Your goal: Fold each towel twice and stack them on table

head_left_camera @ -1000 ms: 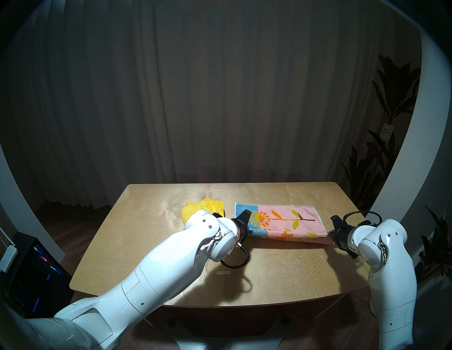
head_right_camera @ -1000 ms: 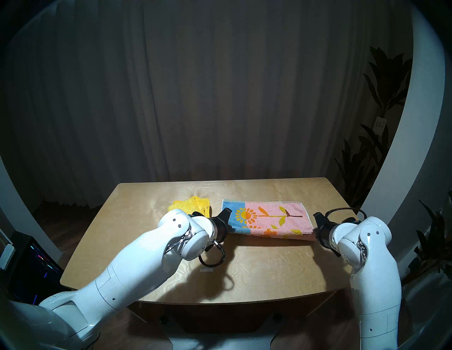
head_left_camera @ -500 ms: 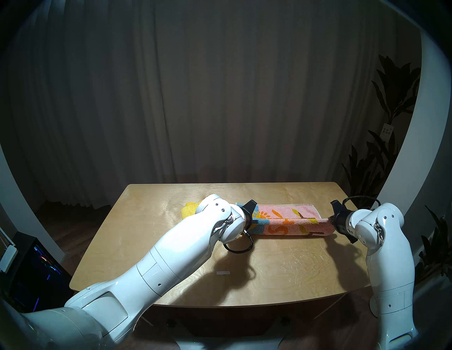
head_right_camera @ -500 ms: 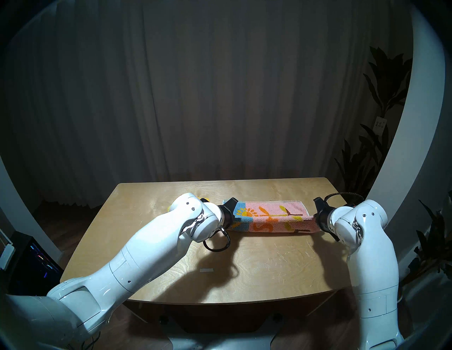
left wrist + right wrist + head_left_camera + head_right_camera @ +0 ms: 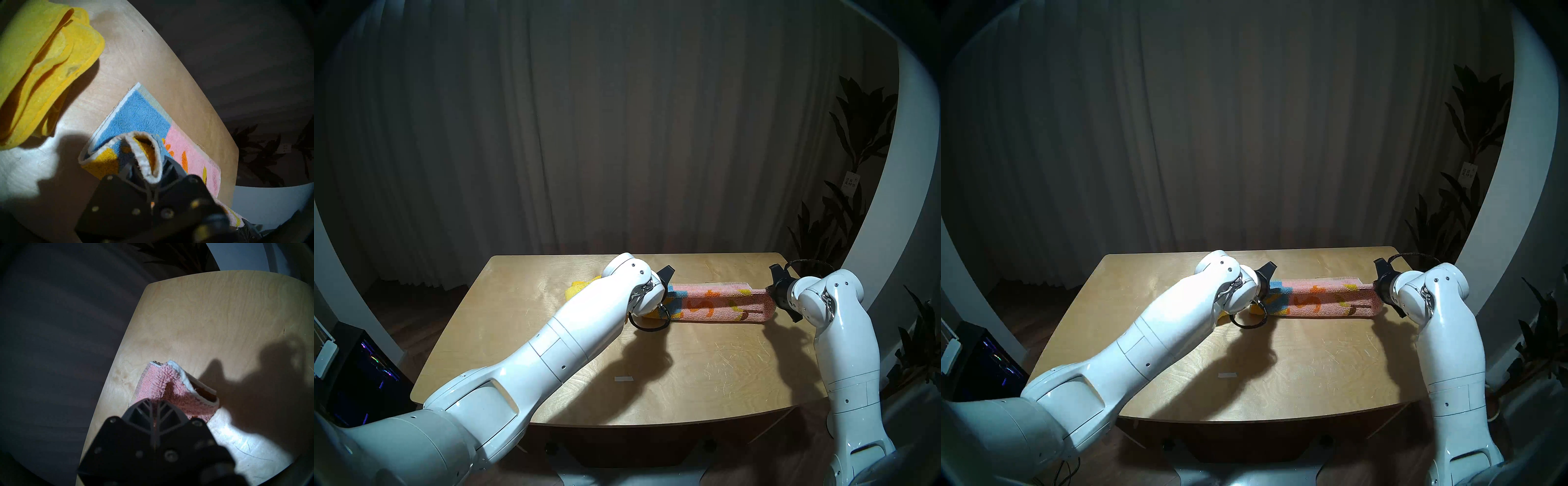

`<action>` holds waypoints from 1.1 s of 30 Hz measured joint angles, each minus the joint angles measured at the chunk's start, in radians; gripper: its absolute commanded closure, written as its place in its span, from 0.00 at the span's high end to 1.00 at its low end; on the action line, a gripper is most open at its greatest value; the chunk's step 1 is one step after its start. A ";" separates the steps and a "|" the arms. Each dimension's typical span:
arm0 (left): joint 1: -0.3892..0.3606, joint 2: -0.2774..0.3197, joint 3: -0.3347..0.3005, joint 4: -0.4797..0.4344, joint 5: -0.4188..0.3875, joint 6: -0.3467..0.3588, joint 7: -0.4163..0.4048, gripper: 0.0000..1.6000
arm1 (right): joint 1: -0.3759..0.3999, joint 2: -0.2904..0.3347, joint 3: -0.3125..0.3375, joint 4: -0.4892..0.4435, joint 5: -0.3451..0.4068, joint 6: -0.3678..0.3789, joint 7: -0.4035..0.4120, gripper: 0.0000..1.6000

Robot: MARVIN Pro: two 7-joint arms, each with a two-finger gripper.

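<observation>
Above, we see both arms carrying the near edge of the pink sunflower towel [image 5: 717,303] toward its far edge on the desk [image 5: 687,366]. The left claw [image 5: 149,171] is clamped on the blue-banded corner; the right claw [image 5: 154,405] is clamped on the pink corner. The lifted half arches over the half lying flat. The yellow towel [image 5: 42,67], already folded, rests just beside the pink one, partly hidden behind the left arm in the head view.

We judge three risks. Uneven travel of the two claws would skew the fold, leaving the edges misaligned. A release made too soon would let the arched cloth spring or roll back. A pull past the far edge would drag the lower layer across the desk.

Compared with a second ago, both claws have moved farther across the desk and slightly upward. Then the sunflower face lay almost wholly exposed; now the raised half covers most of it, and only a narrow strip of the lower layer shows along the far side.
</observation>
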 measured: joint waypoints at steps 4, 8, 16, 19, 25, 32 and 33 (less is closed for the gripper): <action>-0.028 -0.032 0.024 0.074 0.019 0.006 -0.017 0.00 | 0.032 0.000 -0.018 0.056 -0.023 -0.015 0.023 0.00; -0.056 -0.065 0.051 0.157 0.041 0.004 -0.038 0.00 | 0.059 -0.001 -0.042 0.097 -0.052 -0.035 0.049 0.37; -0.102 -0.111 0.075 0.308 0.071 -0.008 -0.067 0.00 | 0.093 -0.001 -0.075 0.151 -0.107 -0.078 0.094 1.00; -0.112 -0.119 0.073 0.339 0.076 -0.015 -0.076 0.21 | 0.101 -0.001 -0.082 0.162 -0.119 -0.088 0.106 1.00; -0.142 -0.140 0.060 0.404 0.086 -0.032 -0.103 0.99 | 0.124 0.000 -0.106 0.191 -0.143 -0.108 0.156 1.00; -0.171 -0.165 0.051 0.446 0.095 -0.046 -0.129 1.00 | 0.142 -0.001 -0.127 0.214 -0.157 -0.123 0.200 1.00; -0.174 -0.169 0.049 0.454 0.096 -0.049 -0.133 1.00 | 0.145 -0.001 -0.130 0.218 -0.159 -0.125 0.206 1.00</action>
